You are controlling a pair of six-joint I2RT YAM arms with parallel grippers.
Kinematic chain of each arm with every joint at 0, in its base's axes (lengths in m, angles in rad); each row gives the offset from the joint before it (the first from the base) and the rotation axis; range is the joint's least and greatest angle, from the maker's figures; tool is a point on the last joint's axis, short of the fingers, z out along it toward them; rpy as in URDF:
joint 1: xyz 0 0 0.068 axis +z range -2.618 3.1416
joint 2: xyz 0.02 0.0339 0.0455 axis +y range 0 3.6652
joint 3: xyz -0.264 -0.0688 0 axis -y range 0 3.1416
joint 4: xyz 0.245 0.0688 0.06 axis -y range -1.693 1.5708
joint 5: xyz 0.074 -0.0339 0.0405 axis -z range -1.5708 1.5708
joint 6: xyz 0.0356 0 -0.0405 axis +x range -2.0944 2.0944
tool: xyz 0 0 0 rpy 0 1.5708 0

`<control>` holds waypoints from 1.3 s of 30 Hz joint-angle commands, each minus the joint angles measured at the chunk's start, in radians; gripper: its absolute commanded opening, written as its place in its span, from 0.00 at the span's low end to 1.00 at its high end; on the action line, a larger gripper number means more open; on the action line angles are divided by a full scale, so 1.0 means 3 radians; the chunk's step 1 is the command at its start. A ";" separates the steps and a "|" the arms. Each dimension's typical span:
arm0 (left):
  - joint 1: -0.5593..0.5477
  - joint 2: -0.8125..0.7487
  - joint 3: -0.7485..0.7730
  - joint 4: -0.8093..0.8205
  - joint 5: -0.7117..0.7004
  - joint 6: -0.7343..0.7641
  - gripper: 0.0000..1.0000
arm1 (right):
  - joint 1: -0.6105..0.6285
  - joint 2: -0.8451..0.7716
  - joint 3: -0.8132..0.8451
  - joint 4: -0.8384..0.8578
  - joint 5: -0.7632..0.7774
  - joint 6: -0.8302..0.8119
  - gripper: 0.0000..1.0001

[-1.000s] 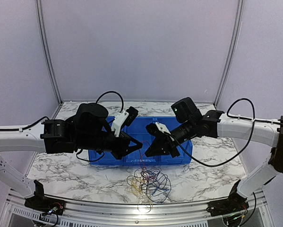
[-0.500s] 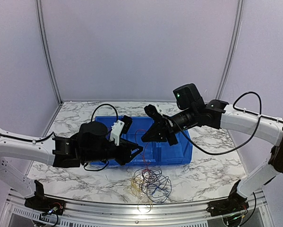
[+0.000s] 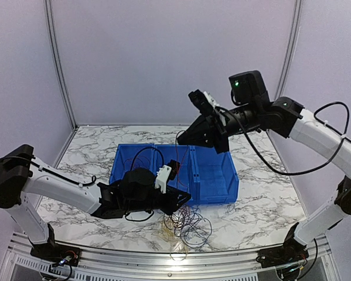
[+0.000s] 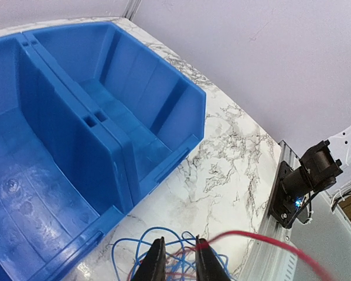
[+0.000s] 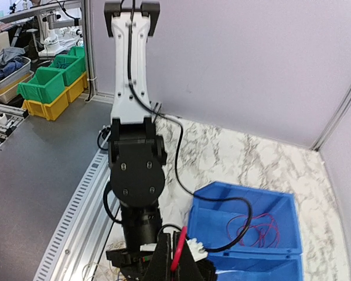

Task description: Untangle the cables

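The cables lie in a loose tangle (image 3: 187, 225) of red, blue, yellow and white on the marble in front of the blue bin (image 3: 216, 196). My right gripper (image 3: 180, 139) is raised high above the bin. It is shut on a red cable (image 5: 178, 253) that hangs slack down to the tangle. My left gripper (image 3: 184, 201) is low at the tangle's far edge. Its jaws stand narrowly apart over blue and red loops (image 4: 128, 249). The red cable (image 4: 263, 240) crosses its right fingertip. More red loops (image 5: 260, 228) lie inside a bin compartment.
The bin (image 4: 58, 117) has several compartments with tall dividers. An aluminium rail (image 3: 163, 257) runs along the table's front edge, and an arm base mount (image 4: 307, 172) sits on it. Booth walls close the back and sides. The left arm (image 5: 134, 170) lies under the right gripper.
My right gripper has risen up and back with the red cable, lifting it. My left gripper has dropped from bin height to the tangle in front of the bin.
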 commanded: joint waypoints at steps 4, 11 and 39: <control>-0.0018 0.0269 -0.0083 0.0360 0.0165 -0.0170 0.13 | -0.0108 -0.0166 0.1085 -0.0416 -0.0041 -0.0094 0.00; -0.0018 0.0450 -0.0151 0.0398 0.0306 -0.0263 0.12 | -0.0511 -0.0100 0.1820 -0.0337 -0.0229 0.0074 0.00; -0.0023 -0.0722 -0.0466 0.0034 0.0223 -0.0020 0.45 | -0.0644 -0.0600 0.0408 -0.0023 0.0348 0.0056 0.00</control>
